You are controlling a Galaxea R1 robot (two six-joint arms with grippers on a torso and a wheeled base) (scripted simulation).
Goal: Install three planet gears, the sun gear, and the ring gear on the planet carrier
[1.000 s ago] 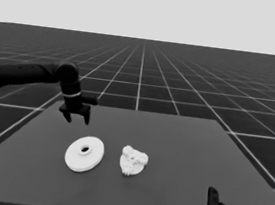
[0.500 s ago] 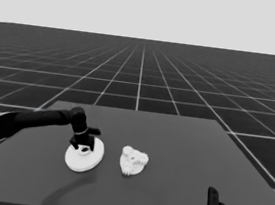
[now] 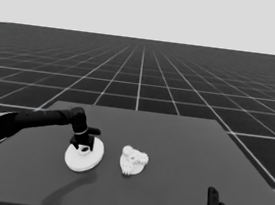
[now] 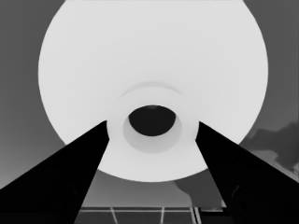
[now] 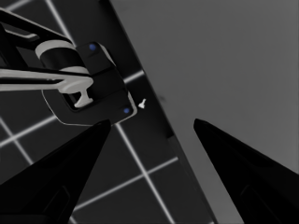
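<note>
Two spread black pincer (image 4: 152, 128) wedges flank the smooth larger round part (image 4: 154, 70).

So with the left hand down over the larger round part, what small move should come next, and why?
Probably close the fingers on the larger round part. The left hand sits right over it, and the left wrist view shows its fingers open either side of the raised hub and hole. The gears already sit clustered on the smaller part beside it. The right hand waits at the table's corner.
</note>
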